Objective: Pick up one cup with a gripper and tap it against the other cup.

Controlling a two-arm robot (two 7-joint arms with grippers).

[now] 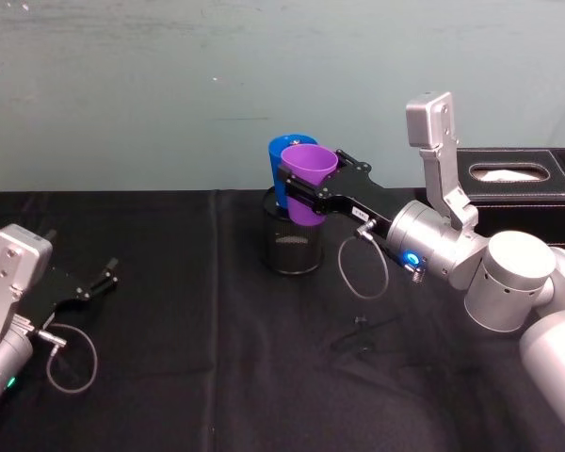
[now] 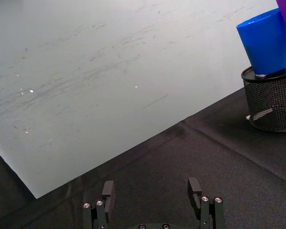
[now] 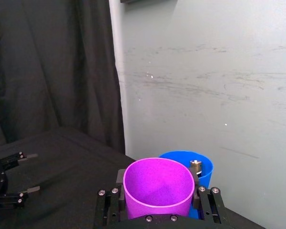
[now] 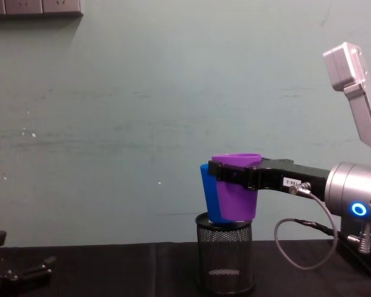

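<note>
Your right gripper [image 1: 313, 185] is clamping the upright purple tumbler [image 1: 311, 166] beside the blue tumbler [image 1: 281, 155], which is sitting on the mesh holder [image 1: 295, 250]; your left gripper [image 1: 107, 273] is lying low at left, fingers apart.

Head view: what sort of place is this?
Probably a robot test bench in a lab: a black-draped table, a bare pale wall, and the right claw holding a purple cup by a blue cup on a mesh holder.

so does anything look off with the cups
The blue cup stands upright on top of the black mesh holder, not flat on the table. The right hand holds the purple cup beside it; the left hand lies idle, open. Nothing spilled.
</note>
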